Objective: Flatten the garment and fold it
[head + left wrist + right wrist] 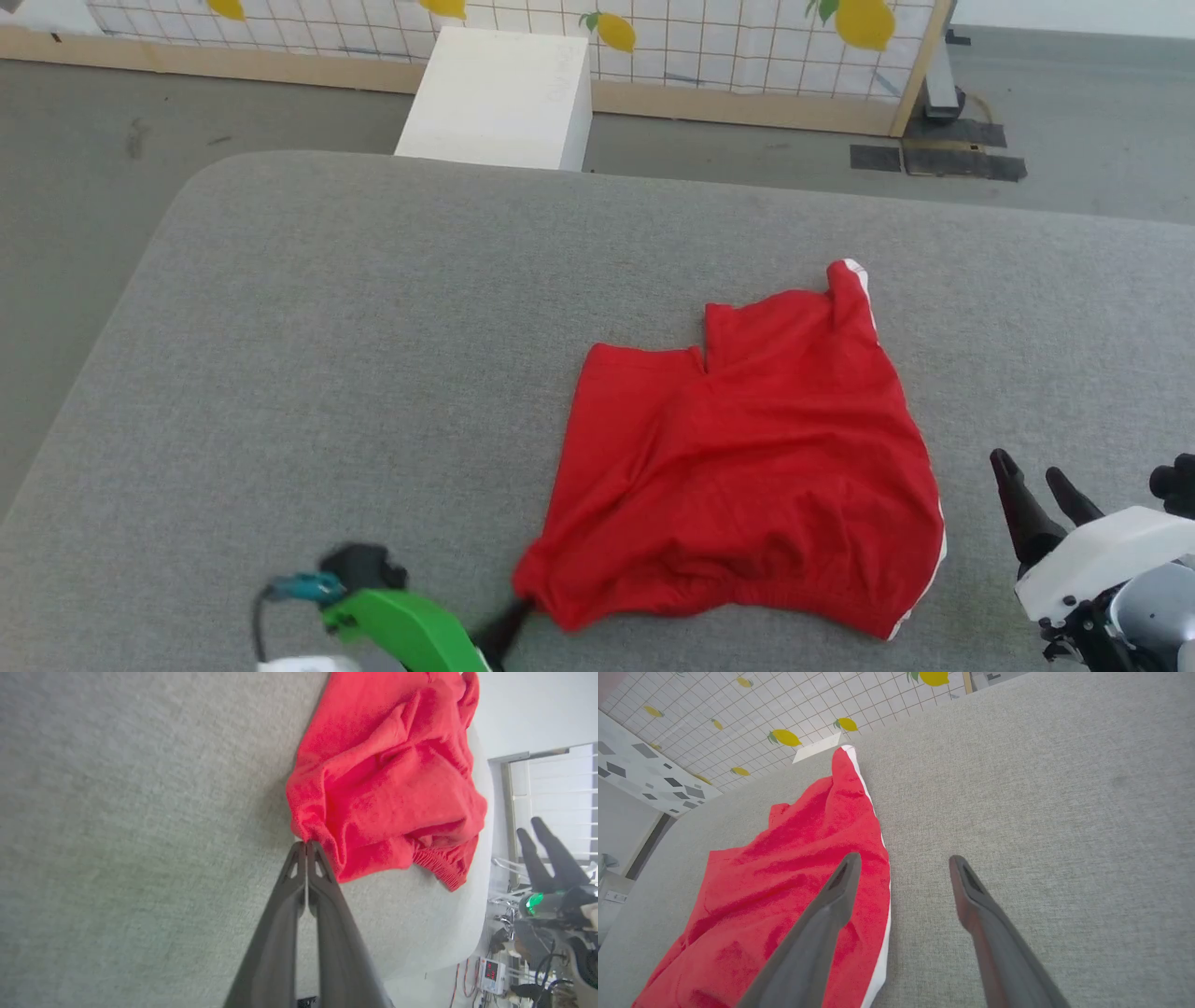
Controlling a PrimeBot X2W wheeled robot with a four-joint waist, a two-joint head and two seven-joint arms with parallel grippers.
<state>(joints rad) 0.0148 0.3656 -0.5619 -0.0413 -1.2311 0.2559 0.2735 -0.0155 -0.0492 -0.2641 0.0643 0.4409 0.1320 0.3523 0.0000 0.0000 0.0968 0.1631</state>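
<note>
The garment (pixel 756 467) is a pair of bright red shorts with white side stripes, spread on the grey table, waistband toward me and legs pointing away. Its far right leg hem curls up. My left gripper (pixel 519 609) is shut on the waistband's left corner, pinching red fabric at its fingertips (pixel 306 845); the cloth (pixel 387 774) bunches just beyond them. Standing open at the lower right, my right gripper (pixel 1027 467) hangs above the table beside the garment's right edge. Its fingers (pixel 845 877) are both to the right of the white side stripe (pixel 885 924), nothing between them.
The grey padded table (pixel 373 327) has wide bare room to the left and behind the shorts. Past its far edge stand a white box (pixel 499 98) and a lemon-patterned tiled partition (pixel 728 37). Grey floor lies to the left.
</note>
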